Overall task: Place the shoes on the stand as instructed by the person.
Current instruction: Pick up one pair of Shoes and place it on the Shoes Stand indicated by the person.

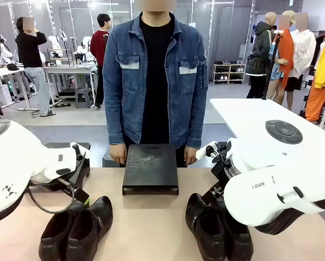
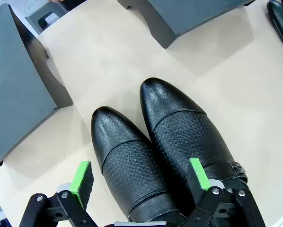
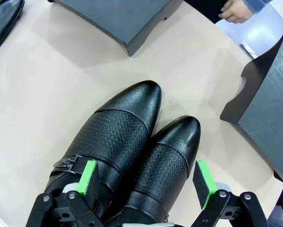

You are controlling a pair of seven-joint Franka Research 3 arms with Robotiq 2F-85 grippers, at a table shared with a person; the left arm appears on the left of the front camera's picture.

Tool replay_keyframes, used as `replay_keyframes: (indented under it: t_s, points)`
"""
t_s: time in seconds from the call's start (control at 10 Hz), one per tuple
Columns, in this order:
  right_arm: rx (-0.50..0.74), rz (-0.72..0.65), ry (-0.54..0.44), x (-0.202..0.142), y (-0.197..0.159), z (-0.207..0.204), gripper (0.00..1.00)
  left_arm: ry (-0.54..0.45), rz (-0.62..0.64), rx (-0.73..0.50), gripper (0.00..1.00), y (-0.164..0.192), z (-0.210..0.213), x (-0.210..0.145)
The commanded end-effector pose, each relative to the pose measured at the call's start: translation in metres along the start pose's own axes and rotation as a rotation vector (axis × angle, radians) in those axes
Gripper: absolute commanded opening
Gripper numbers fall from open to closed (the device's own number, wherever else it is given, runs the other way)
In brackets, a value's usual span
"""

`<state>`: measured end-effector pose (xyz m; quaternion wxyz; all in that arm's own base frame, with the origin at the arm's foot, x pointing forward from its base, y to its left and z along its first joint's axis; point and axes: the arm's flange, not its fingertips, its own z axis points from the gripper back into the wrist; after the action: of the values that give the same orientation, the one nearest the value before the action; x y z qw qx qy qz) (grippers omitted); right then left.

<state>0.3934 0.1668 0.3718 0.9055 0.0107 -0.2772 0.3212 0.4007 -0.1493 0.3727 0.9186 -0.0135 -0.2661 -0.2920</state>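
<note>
**Left pair** (image 1: 75,231): black, faintly glossy leather shoes with smooth rounded toe caps and a dotted band across the vamp. A metal buckle is seen on one shoe. The pair is set side by side on the table (image 1: 146,223), at its near left, with the toes turned toward the person (image 1: 155,81).

**Left tool** (image 2: 140,176): held over the rear half of this pair, jaws spread wide. One green pad (image 2: 82,179) is seen just outside the plain shoe and the other over the buckled shoe. Contact cannot be told.

**Stand** (image 1: 150,168): dark grey and flat-topped, placed at the far middle of the table. It is flanked by the person's hands (image 1: 118,155), which hang just beyond the far edge.

**Right pair** (image 1: 217,228): of the same pattern, laid side by side at the near right with the toes toward the far edge. It is partly covered by the right arm in the front view.

**Right tool** (image 3: 146,179): held over the rear half of this pair, jaws likewise spread. One pad is seen over the buckled shoe and the other just outside its neighbour.
</note>
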Motion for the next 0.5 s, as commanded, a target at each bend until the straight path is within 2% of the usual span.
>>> replay_keyframes:
  t_s: [0.0,0.4]
  points:
    - [0.0,0.0,0.0,0.0,0.0,0.0,1.0,0.0,-0.001,0.0,1.0,-0.0003,0.0,0.0001]
    - [0.0,0.0,0.0,0.0,0.0,0.0,1.0,0.0,-0.001,0.0,1.0,-0.0003,0.0,0.0001]
